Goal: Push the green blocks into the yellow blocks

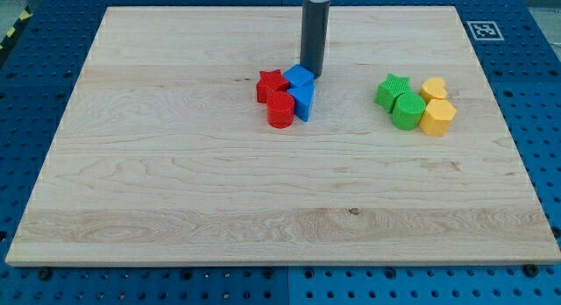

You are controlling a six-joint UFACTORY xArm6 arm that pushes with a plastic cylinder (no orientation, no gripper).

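Observation:
Two green blocks sit at the view's right: a green star-like block (pixel 392 90) and a green cylinder (pixel 408 110). Two yellow blocks touch them on the right: a small yellow block (pixel 433 88) above and a yellow hexagon (pixel 436 117) below. The green cylinder touches the yellow hexagon. My tip (pixel 312 74) is near the view's top centre, just above and to the right of the blue blocks, well to the left of the green blocks.
A cluster lies at the board's centre: a red star (pixel 271 84), a red cylinder (pixel 280 110), a blue block (pixel 298 77) and a blue triangular block (pixel 303 101). The wooden board (pixel 263 209) rests on a blue perforated table.

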